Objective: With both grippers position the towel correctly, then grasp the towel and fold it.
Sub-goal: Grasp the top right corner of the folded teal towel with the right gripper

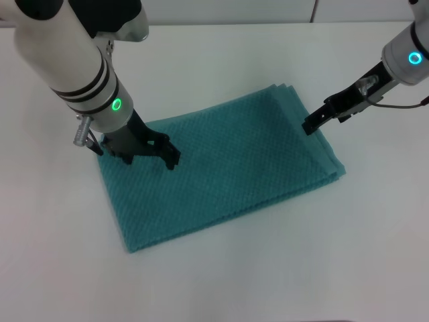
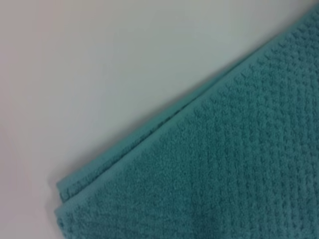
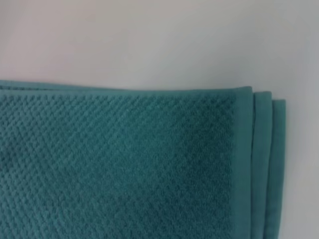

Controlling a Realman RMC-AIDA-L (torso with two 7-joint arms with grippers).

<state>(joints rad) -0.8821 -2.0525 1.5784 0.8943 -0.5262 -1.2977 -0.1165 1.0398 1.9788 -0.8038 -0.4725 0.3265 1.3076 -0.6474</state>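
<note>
The teal towel (image 1: pixel 228 168) lies folded and flat on the white table (image 1: pixel 221 60), set at a slant, its layered edges along the right side. My left gripper (image 1: pixel 149 159) hangs low over the towel's left end, open, with nothing between its fingers. Over the towel's right edge, near the far corner, is my right gripper (image 1: pixel 310 125). The left wrist view holds a corner of the towel (image 2: pixel 239 169) with two layers showing. Three stacked hems of the towel (image 3: pixel 124 164) show at a corner in the right wrist view.
The white table surrounds the towel on all sides. A thin cable (image 1: pixel 402 104) trails from the right wrist.
</note>
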